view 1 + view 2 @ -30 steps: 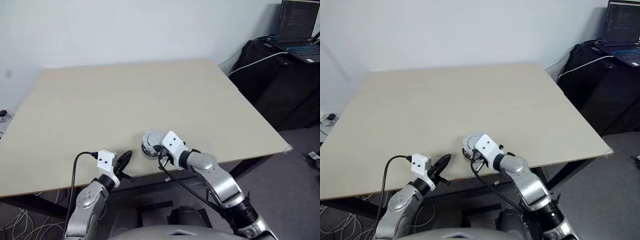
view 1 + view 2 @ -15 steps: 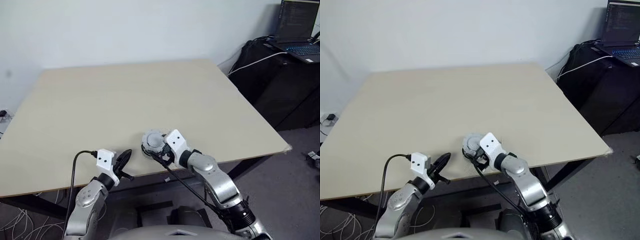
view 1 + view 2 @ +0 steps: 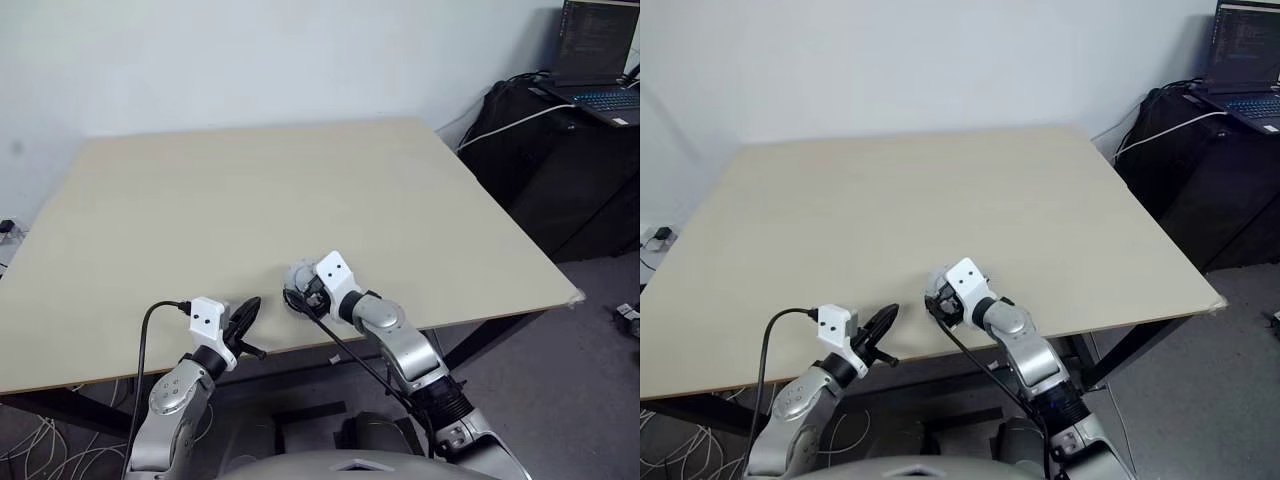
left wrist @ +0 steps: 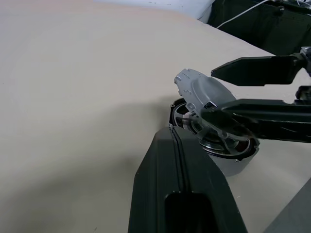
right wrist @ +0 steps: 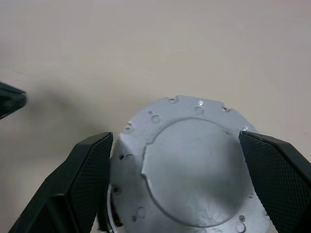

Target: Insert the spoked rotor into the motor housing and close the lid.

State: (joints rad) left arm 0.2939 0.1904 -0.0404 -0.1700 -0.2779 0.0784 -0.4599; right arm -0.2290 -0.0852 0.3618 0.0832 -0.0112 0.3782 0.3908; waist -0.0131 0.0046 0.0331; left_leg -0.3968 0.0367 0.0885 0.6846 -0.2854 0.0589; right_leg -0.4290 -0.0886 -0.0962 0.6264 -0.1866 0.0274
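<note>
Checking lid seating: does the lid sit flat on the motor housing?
No: left wrist view shows the lid tilted, one edge raised above the motor housing.

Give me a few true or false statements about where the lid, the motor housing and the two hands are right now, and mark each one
1. The lid lies flat and fully seated on the motor housing. False: it sits tilted, one edge raised, with the housing's inside showing beneath.
2. The right hand is open, one finger on each side of the lid. True.
3. The left hand is shut and holds nothing. True.
4. The assembly stands at the far edge of the table. False: it is near the front edge.
5. A laptop is open off to the right. True.
</note>
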